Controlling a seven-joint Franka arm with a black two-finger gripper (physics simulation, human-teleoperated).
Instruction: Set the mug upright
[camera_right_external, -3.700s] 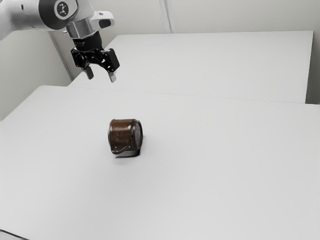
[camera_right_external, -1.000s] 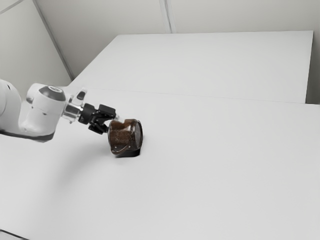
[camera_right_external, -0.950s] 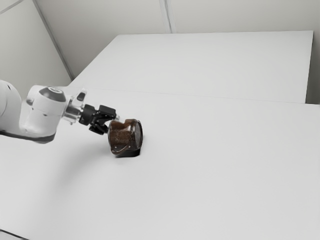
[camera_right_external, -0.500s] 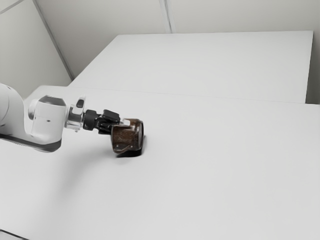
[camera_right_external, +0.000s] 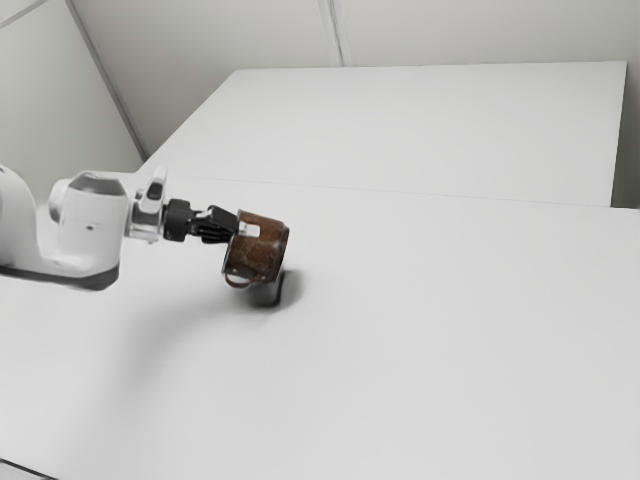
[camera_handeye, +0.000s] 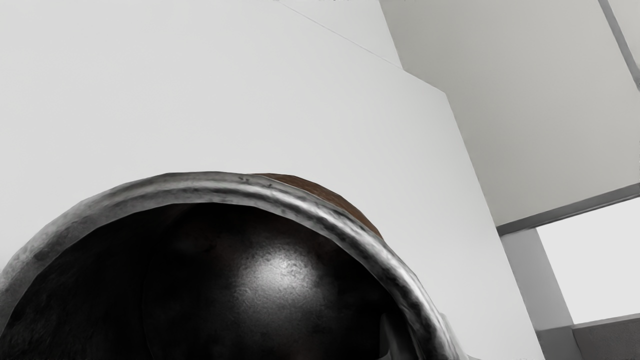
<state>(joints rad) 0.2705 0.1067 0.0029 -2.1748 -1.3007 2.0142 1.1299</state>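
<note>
One mug (camera_right_external: 259, 254) tilted, left of centre in the exterior view; my hand (camera_right_external: 247, 230) grips its wall, one finger inside, one outside.

bright, even light washes the white table (camera_right_external: 430, 340); a soft shadow (camera_right_external: 150, 345) spreads below the robot arm (camera_right_external: 92, 235), a darker one beneath the mug (camera_right_external: 262, 252). in the wrist view, a hazy highlight (camera_handeye: 280, 272) glows in its dark interior (camera_handeye: 200, 250) and glare streaks its rim (camera_handeye: 350, 235).
</note>
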